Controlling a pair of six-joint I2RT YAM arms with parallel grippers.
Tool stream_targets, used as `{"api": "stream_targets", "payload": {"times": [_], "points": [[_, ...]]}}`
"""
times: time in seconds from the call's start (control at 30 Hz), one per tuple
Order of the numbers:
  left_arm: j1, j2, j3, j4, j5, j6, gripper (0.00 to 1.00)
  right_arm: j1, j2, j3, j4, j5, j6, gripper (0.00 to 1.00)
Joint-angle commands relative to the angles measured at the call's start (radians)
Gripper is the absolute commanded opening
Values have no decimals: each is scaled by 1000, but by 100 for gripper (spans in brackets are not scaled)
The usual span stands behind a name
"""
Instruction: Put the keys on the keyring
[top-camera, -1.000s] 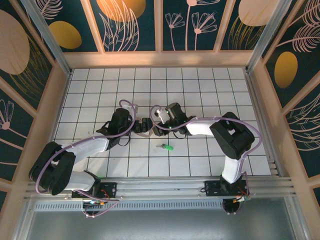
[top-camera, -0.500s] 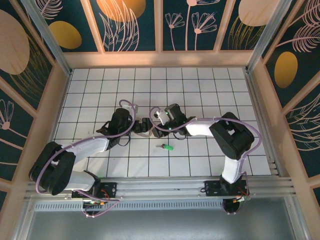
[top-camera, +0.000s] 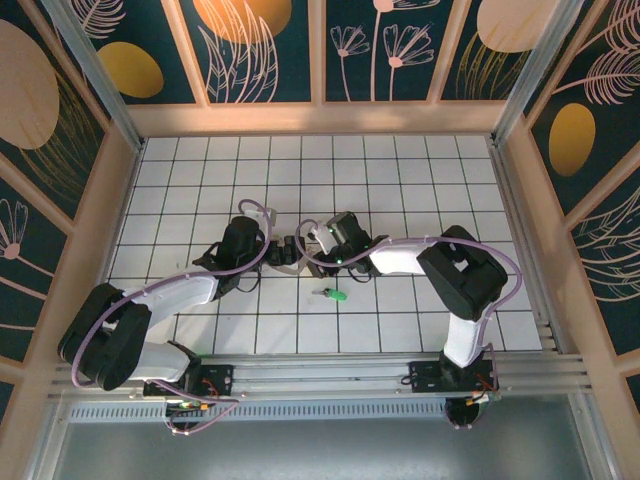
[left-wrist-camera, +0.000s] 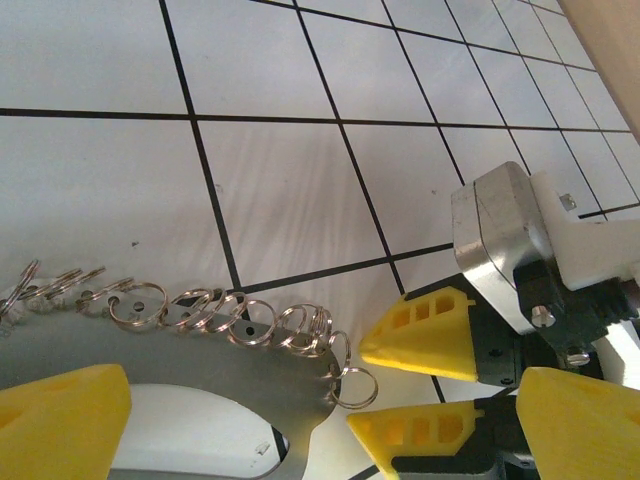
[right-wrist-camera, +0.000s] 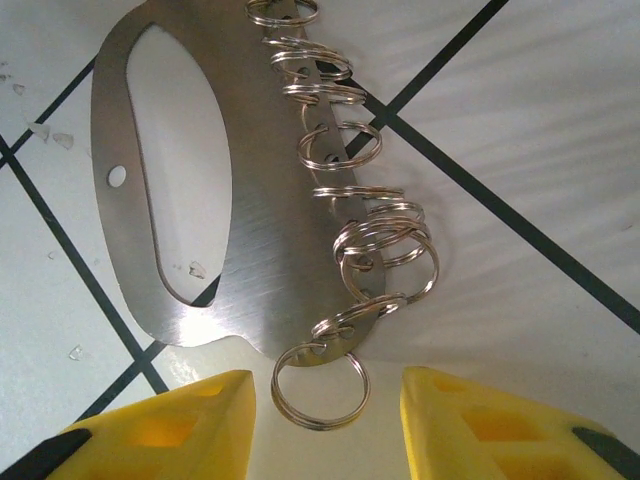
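The keyring (right-wrist-camera: 250, 240) is a flat silver plate with an oval cut-out and several split rings along one edge; it lies on the tiles between the two grippers (top-camera: 293, 251). My right gripper (right-wrist-camera: 326, 390) is open, its yellow fingers on either side of the end split ring (right-wrist-camera: 320, 386) with a gap on both sides. My left gripper (left-wrist-camera: 322, 400) is open wide, straddling the plate (left-wrist-camera: 200, 350) from the opposite side. The right gripper (left-wrist-camera: 357, 383) faces it at the plate's tip. The green-headed key (top-camera: 337, 295) lies loose on the table, below the right gripper (top-camera: 304, 247).
White tiled table (top-camera: 420, 180) with wooden walls on the left, back and right. Both forearms reach in to meet near the table's middle; the left gripper (top-camera: 283, 250) and right gripper nearly touch. Open tiles lie behind and to the right.
The right gripper has moved down a little, closer to the table. The key and the left arm have stayed put.
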Motion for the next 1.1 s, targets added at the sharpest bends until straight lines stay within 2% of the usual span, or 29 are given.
{"api": "stream_targets", "payload": {"times": [0.0,0.5,1.07], "points": [[-5,-5,16,23,15,-15,99,11,14,-12,-19,27,-25,42],[-5,-2,14,28,20,-16,99,23,31,27,-17,9,-32,34],[-5,-16,10,28,17,-17,99,26,-2,26,-29,-21,-30,0]]}}
